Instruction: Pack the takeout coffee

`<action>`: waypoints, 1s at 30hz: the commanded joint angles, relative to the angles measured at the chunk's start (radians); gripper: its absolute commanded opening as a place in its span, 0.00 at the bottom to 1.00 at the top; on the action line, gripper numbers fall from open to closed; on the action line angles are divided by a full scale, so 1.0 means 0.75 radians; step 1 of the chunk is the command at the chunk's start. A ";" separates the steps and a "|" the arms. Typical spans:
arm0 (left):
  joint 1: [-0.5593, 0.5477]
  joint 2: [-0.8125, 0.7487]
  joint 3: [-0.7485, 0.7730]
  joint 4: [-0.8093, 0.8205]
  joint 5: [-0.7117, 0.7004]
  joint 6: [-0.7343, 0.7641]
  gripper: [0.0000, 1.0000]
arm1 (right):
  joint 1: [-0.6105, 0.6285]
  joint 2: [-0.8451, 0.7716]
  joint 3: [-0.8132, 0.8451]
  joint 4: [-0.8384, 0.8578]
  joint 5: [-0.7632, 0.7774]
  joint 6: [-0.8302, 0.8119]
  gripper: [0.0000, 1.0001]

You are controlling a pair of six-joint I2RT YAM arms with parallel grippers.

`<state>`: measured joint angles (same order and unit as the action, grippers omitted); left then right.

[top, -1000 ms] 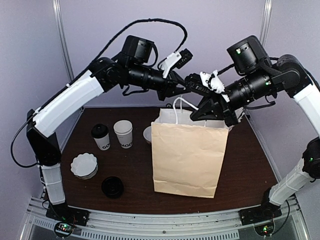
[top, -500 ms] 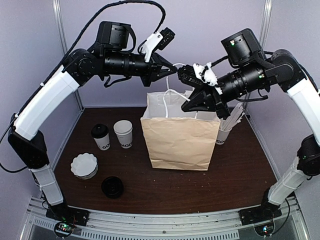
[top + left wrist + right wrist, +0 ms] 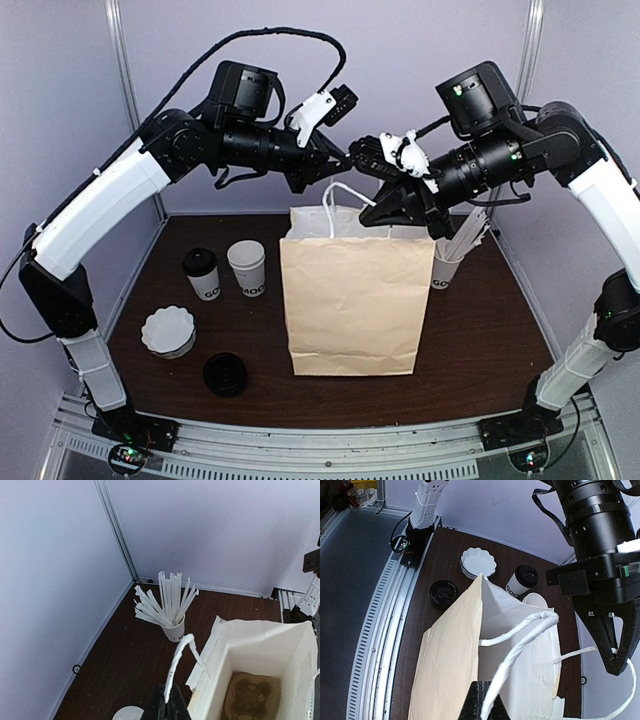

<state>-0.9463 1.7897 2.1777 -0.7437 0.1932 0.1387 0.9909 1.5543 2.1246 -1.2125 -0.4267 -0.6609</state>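
A tall brown paper bag (image 3: 355,300) stands upright in the middle of the dark brown table (image 3: 490,340) with its mouth open, and both arms reach over it from either side. The left gripper (image 3: 169,700) is pinched tight on one white twisted-paper handle (image 3: 181,660), which rises from the bag's rim into the closed jaws. The right gripper (image 3: 481,695) is clamped the same way on the other white handle loop (image 3: 525,640), its jaws closed down to the cord. Whether the bag's base bears on the table or hangs just off it cannot be told.

The takeout coffee (image 3: 202,273) — a white paper cup with black lettering and a black plastic lid — stands upright on the table to the left of the bag, apart from it and touched by neither gripper. Just beside it, on the bag's side, stands a lidless white paper cup (image 3: 247,268) with the same print. Nearer the front edge lie a white fluted paper dish (image 3: 168,332) and a loose round black lid (image 3: 225,374). At the bag's far right corner stands a white cup of white sticks (image 3: 450,262).
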 commanded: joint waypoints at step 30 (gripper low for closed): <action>0.045 -0.203 -0.301 -0.071 -0.058 -0.028 0.91 | -0.219 -0.302 -0.426 -0.045 -0.109 -0.027 0.86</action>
<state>-0.9215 1.6569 1.9995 -0.7605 0.0502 0.1104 0.8288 1.3392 1.8915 -1.2713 -0.4725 -0.7170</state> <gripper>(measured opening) 0.922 0.879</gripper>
